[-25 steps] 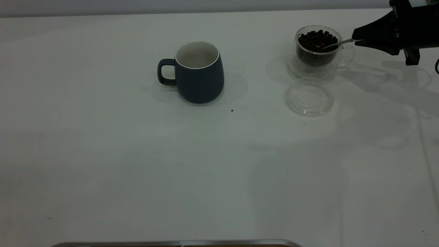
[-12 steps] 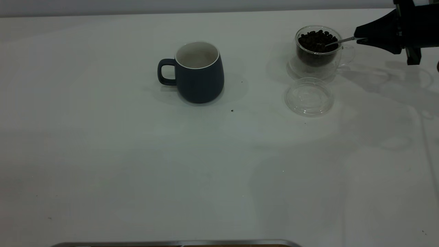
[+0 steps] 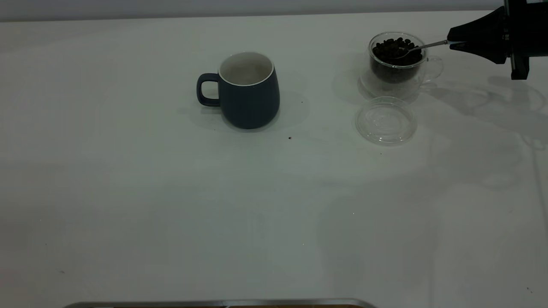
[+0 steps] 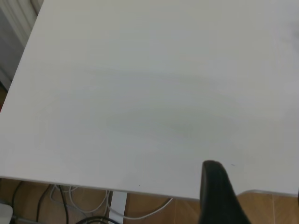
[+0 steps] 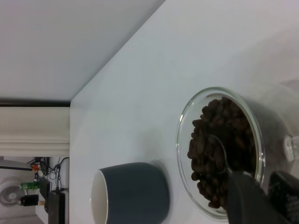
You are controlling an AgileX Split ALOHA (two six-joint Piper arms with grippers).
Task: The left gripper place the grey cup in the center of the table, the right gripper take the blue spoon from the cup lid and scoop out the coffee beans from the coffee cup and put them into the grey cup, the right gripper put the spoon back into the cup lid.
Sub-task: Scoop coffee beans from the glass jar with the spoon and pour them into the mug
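Gripping the blue spoon by its handle, the right gripper is closed near the desk's far right corner, the bowl resting on beans inside the glass cup; I cannot tell the left gripper's opening.

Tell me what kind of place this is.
Probably a robot lab or test bench, not a kitchen: a bare white table holding only staged props, the right gripper working a spoon, and loose cables under the table.

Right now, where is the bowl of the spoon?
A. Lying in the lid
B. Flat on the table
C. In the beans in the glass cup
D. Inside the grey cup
C: the right gripper holds the spoon with its bowl down among the beans in the glass cup.
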